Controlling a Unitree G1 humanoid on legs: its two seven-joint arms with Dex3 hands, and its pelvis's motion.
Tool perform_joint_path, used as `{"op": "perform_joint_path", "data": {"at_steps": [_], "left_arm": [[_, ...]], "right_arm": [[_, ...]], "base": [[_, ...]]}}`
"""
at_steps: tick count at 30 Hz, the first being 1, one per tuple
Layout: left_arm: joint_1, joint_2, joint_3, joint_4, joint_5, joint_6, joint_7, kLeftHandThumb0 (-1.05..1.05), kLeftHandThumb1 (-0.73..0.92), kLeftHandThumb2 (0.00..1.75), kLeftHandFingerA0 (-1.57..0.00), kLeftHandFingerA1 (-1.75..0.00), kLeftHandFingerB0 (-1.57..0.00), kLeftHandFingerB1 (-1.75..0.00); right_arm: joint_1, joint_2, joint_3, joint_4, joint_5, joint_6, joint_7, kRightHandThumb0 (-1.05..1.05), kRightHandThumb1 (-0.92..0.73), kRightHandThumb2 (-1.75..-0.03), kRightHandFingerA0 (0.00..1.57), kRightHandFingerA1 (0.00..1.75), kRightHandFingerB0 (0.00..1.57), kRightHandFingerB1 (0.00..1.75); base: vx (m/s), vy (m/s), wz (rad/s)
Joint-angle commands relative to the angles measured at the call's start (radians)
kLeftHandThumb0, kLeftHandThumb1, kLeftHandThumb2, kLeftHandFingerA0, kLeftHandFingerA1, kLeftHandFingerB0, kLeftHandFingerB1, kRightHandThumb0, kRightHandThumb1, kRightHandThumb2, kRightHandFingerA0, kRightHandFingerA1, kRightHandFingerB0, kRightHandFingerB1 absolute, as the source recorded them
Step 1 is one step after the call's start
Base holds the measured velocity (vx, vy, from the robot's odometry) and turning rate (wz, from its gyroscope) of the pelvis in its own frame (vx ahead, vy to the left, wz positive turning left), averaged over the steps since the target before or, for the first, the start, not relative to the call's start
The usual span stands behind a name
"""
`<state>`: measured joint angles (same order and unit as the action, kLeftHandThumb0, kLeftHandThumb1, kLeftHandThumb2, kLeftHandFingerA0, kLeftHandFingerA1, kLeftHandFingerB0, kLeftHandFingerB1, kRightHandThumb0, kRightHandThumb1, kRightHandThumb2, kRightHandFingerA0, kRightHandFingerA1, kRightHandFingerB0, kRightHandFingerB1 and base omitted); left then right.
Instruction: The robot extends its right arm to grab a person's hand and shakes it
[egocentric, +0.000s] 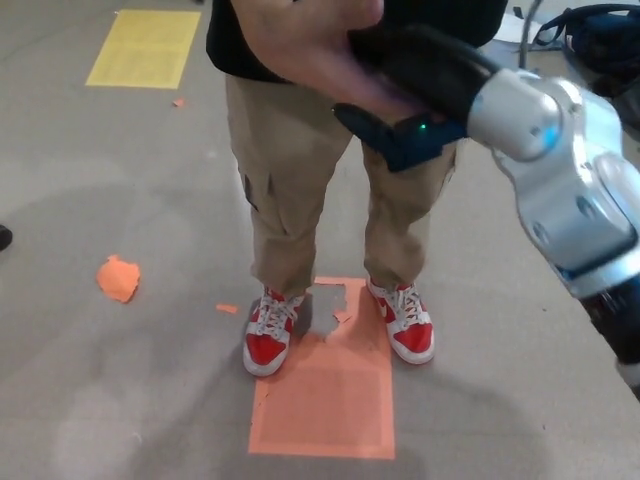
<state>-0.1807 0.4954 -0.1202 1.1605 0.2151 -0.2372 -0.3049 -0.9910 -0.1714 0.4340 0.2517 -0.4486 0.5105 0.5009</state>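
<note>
**Handshake at the top of the frame**

The person's hand is seen at the upper centre of the frame, its long axis running from upper left down to the right, fingers pointing toward the right side. It is clasped by the right robot hand, whose black fingers are wrapped over the top of it while the thumb is pressed up from below. The silver forearm is extended in from the right edge. The person's hand is cut off by the top edge. Below the clasp, beige trousers and red shoes are seen on an orange floor sheet. Open grey floor is left to the lower left, marked only by an orange scrap and a yellow sheet at upper left.
</note>
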Motion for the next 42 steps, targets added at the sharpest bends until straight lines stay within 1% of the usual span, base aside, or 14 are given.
{"op": "perform_joint_path", "data": {"at_steps": [1, 2, 3, 5, 6, 7, 10, 11, 13, 14, 15, 18, 22, 42], "left_arm": [[-0.002, 0.019, 0.007, -0.005, -0.001, 0.001, -0.008, -0.26, 0.62, 1.11, -0.1, -0.51, -0.09, -0.5], [-0.002, 0.019, 0.008, -0.005, -0.001, 0.0, -0.007, -0.26, 0.62, 1.11, -0.1, -0.51, -0.09, -0.5], [-0.002, 0.018, 0.01, -0.006, -0.004, -0.004, -0.006, -0.48, 0.85, 0.65, -0.28, -0.36, -0.24, -0.32], [0.002, 0.018, 0.014, -0.013, -0.007, -0.008, -0.006, -0.48, 0.85, 0.65, -0.28, -0.36, -0.24, -0.32], [0.002, 0.022, 0.005, -0.013, 0.005, -0.007, -0.006, -0.27, 0.61, 1.11, -0.1, -0.5, -0.09, -0.5], [0.001, 0.023, 0.002, -0.011, 0.01, -0.009, -0.004, -0.51, 0.87, 0.66, -0.29, -0.35, -0.21, -0.31], [-0.008, 0.026, 0.002, -0.006, 0.01, -0.011, -0.006, -0.51, 0.86, 0.65, -0.29, -0.36, -0.22, -0.31], [-0.014, 0.025, 0.002, -0.005, 0.009, -0.005, -0.008, -0.27, 0.61, 1.1, -0.09, -0.5, -0.08, -0.49], [-0.021, 0.022, 0.0, -0.001, 0.011, 0.004, -0.006, -0.27, 0.6, 1.1, -0.09, -0.5, -0.08, -0.49], [-0.021, 0.023, -0.002, -0.001, 0.014, 0.004, -0.004, -0.52, 0.85, 0.65, -0.29, -0.35, -0.2, -0.3], [-0.02, 0.023, 0.0, -0.001, 0.012, 0.0, -0.005, -0.52, 0.85, 0.65, -0.28, -0.35, -0.2, -0.3], [-0.015, 0.022, 0.01, 0.008, 0.0, -0.019, -0.01, -0.52, 0.84, 0.65, -0.29, -0.36, -0.21, -0.31], [-0.005, 0.019, 0.021, 0.007, -0.01, -0.042, -0.008, -0.51, 0.84, 0.65, -0.32, -0.37, -0.26, -0.33], [-0.005, 0.02, 0.018, 0.004, 0.005, -0.026, -0.01, -0.52, 0.87, 0.65, -0.36, -0.38, -0.21, -0.31]], "right_arm": [[-0.076, 0.026, 0.052, 0.203, 0.001, 0.059, 0.098, -1.02, -0.67, -1.13, 0.0, 0.11, 0.0, 0.09], [-0.087, 0.028, 0.063, 0.23, -0.005, 0.054, 0.101, -1.02, -0.67, -1.13, 0.0, 0.11, 0.0, 0.09], [-0.099, 0.034, 0.076, 0.265, -0.016, 0.047, 0.094, -1.01, -0.65, -1.12, 0.0, 0.13, 0.0, 0.1], [-0.12, 0.043, 0.096, 0.325, -0.032, 0.039, 0.078, -1.05, -0.66, -1.03, 0.02, 0.18, 0.0, 0.11], [-0.144, 0.066, 0.109, 0.419, -0.039, 0.04, 0.06, -1.03, -0.66, -1.09, 0.0, 0.15, 0.0, 0.05], [-0.153, 0.076, 0.109, 0.455, -0.04, 0.043, 0.045, -1.05, -0.65, -1.07, 0.0, 0.13, 0.0, 0.0], [-0.182, 0.103, 0.105, 0.576, -0.049, 0.039, -0.008, -1.01, -0.59, -1.05, 0.0, 0.14, 0.0, 0.0], [-0.193, 0.114, 0.098, 0.628, -0.05, 0.044, -0.039, -1.05, -0.55, -0.86, 0.0, 0.14, 0.0, 0.0], [-0.209, 0.134, 0.085, 0.714, -0.049, 0.056, -0.09, -1.05, -0.7, -0.65, 0.0, 0.2, 0.0, 0.01], [-0.209, 0.136, 0.084, 0.734, -0.051, 0.044, -0.111, -0.92, -0.52, -0.98, 0.0, 0.17, 0.0, 0.0], [-0.207, 0.136, 0.09, 0.756, -0.06, 0.024, -0.137, -0.95, -0.65, -0.65, 0.06, 0.3, 0.0, 0.01], [-0.2, 0.142, 0.111, 0.811, -0.087, -0.03, -0.225, -0.84, -0.51, -0.89, 0.13, 0.45, 0.0, 0.05], [-0.152, 0.151, 0.052, 0.833, -0.06, -0.13, -0.462, -0.42, -0.78, -0.63, 1.05, 0.6, 0.52, 0.43], [-0.077, 0.138, -0.072, 0.59, -0.04, -0.309, -0.632, -0.15, -0.7, -0.61, 1.0, 0.69, 0.61, 0.47]], "base": [[0.0, 0.0, 0.0], [0.0, 0.0, 0.0], [0.0, 0.0, 0.0], [0.0, 0.0, 0.0], [0.0, 0.0, 0.0], [0.0, 0.0, 0.0], [0.0, 0.0, 0.0], [0.0, 0.0, 0.0], [0.0, 0.0, 0.0], [0.0, 0.0, 0.0], [0.0, 0.0, 0.0], [0.0, 0.0, 0.0], [0.0, 0.0, 0.0], [0.0, 0.0, 0.0]]}}
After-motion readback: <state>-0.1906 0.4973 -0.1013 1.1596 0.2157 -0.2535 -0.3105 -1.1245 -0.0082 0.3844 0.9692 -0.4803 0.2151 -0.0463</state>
